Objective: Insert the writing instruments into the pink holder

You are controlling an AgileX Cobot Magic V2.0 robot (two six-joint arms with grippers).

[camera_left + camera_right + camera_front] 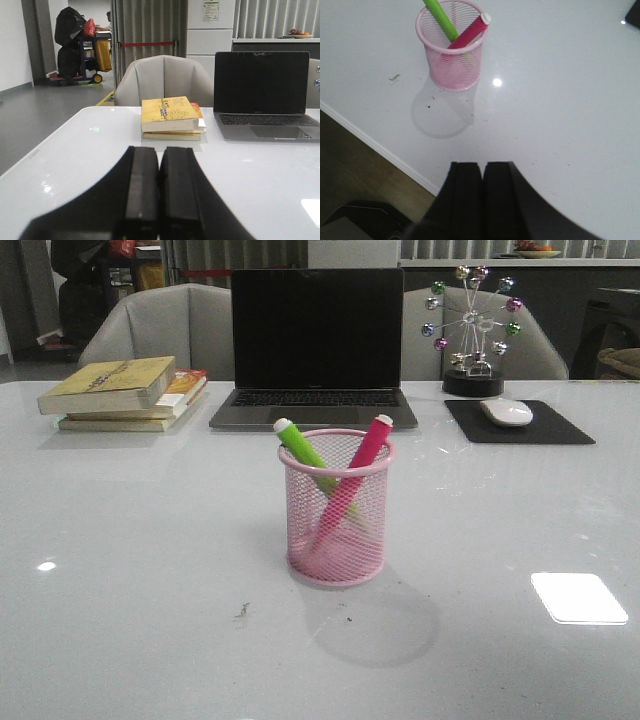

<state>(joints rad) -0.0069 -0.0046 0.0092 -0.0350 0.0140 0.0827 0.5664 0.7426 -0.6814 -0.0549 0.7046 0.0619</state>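
The pink holder [336, 508] stands upright in the middle of the white table. Both writing instruments lean crossed inside it: the lime green marker [302, 449] tilts left, the magenta marker [362, 462] tilts right, white ends up. The right wrist view shows the same holder [451, 46] with the green marker [441, 19] and the magenta one [469, 33] in it. My right gripper [482, 166] is shut and empty, well back from the holder near the table's front edge. Away from the holder, my left gripper [159, 151] is shut and empty, facing the books. Neither gripper shows in the front view.
A stack of books [125, 392] lies at the back left, an open laptop [316, 345] behind the holder. A white mouse [507, 412] rests on a black pad [518, 423] at the back right, beside a ferris-wheel ornament [472, 330]. Grey chairs stand behind the table.
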